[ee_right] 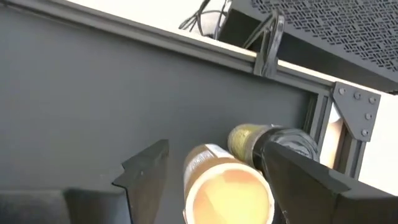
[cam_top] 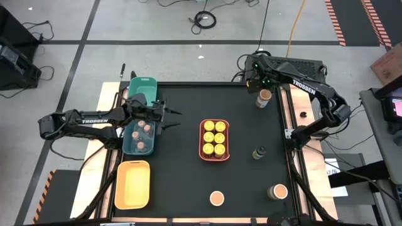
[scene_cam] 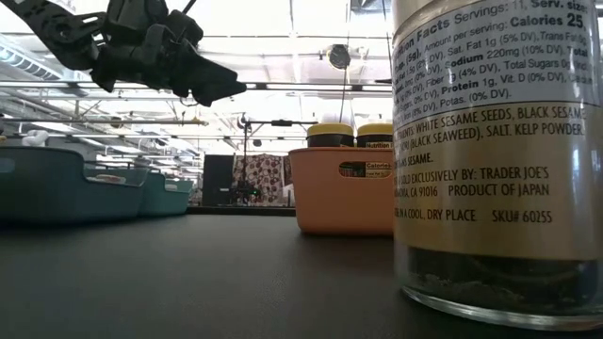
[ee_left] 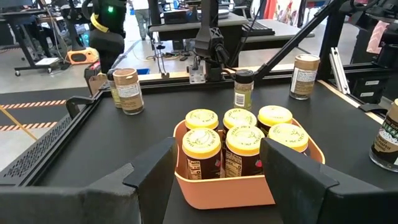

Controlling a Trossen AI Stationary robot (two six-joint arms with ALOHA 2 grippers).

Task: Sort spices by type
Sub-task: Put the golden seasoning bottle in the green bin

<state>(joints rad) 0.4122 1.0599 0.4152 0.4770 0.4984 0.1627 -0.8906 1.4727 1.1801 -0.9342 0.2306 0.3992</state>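
Note:
My left gripper (cam_top: 175, 119) (ee_left: 217, 165) hangs open above the table between the teal tray (cam_top: 128, 143), which holds pinkish-brown-lidded jars (cam_top: 145, 130), and the coral tray (cam_top: 202, 139) (ee_left: 217, 193). Six yellow-lidded jars (cam_top: 214, 139) (ee_left: 239, 140) stand in the coral tray. My right gripper (cam_top: 260, 86) (ee_right: 217, 174) is open near the table's far right corner. Its fingers stand on either side of an upright tan-lidded jar (cam_top: 264, 96) (ee_right: 227, 190) without touching it. A dark-lidded jar (ee_right: 258, 142) stands just behind that one.
A dark-lidded jar (cam_top: 259, 152) stands right of the coral tray. Two tan-lidded jars (cam_top: 217, 198) (cam_top: 277, 192) stand near the near edge; one fills the low view's right side (scene_cam: 499, 151). A green tray (cam_top: 143, 88) and a yellow tray (cam_top: 132, 183) lie along the left side.

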